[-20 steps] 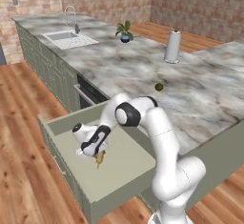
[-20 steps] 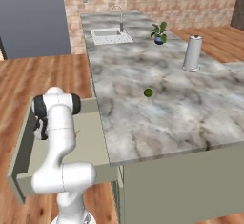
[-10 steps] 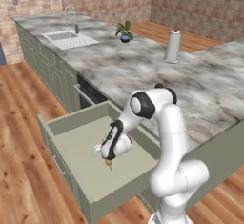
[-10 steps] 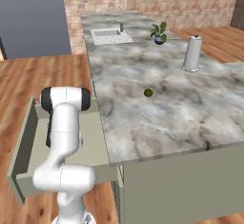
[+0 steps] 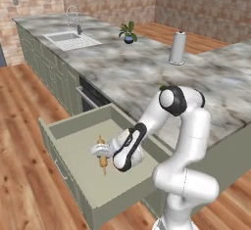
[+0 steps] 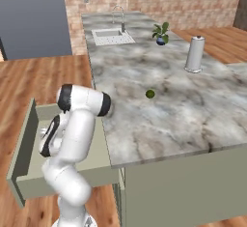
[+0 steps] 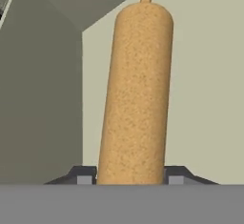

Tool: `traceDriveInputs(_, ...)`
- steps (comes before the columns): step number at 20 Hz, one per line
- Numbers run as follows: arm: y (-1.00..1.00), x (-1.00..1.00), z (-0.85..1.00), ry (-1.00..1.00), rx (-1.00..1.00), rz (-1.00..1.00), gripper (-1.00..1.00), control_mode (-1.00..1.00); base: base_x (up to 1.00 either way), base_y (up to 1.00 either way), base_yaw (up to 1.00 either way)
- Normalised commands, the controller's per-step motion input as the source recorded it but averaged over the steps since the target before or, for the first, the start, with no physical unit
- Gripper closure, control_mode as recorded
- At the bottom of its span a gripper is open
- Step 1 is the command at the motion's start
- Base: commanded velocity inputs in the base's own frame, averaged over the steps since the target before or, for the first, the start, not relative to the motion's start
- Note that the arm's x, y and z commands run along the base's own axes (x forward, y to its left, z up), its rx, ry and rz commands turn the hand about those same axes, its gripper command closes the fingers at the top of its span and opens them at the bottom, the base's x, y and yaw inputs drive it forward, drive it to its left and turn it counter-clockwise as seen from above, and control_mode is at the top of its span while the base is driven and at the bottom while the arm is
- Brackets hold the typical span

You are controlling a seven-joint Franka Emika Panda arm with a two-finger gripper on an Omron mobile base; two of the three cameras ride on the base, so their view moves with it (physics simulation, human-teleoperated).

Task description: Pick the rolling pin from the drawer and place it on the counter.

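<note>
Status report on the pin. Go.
Gripper shut on pin, down in open drawer. Pin not yet on counter. Nothing in the way.

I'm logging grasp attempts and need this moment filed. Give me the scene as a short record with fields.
rolling pin: held up off the drawer floor, between the fingertips
gripper: down in the drawer, shut on the rolling pin
drawer: pulled open, pale inside
counter: marble top; rolling pin not on it yet
on the counter: small green ball, paper towel roll, potted plant, sink
task stage: grasp made, lift under way
</note>
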Motion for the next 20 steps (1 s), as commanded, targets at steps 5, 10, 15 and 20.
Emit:
traceDriveInputs(5,0.0,0.17,1.0,0.0,0.29,0.05,1.0,-1.0,0.0,0.0,0.0)
traceDriveInputs(10,0.02,0.05,1.0,-0.12,0.18,-0.02,1.0,-1.0,0.0,0.0,0.0)
traceDriveInputs(15,0.23,0.0,1.0,-0.29,0.24,-0.14,1.0,-1.0,0.0,0.0,0.0)
traceDriveInputs(20,-0.29,0.0,1.0,-0.11,0.32,-0.2,1.0,-1.0,0.0,0.0,0.0)
